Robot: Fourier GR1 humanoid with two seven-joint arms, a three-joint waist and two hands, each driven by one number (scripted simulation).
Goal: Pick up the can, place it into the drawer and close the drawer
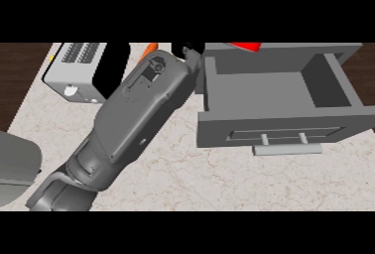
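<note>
Left hand (pixel 189 49) barely shows past its forearm, fingers hidden, grip can't be told; the open drawer (pixel 275 89) sits just right of it; can unseen

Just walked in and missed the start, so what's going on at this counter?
One grey forearm stretches from the lower left across the marble counter toward the far edge, its hand mostly hidden, beside something orange. To its right the grey drawer stands pulled open, and nothing shows inside it. No can is clearly in view. A toaster-like appliance sits at the far left, and something red shows above the drawer's far end.
</note>
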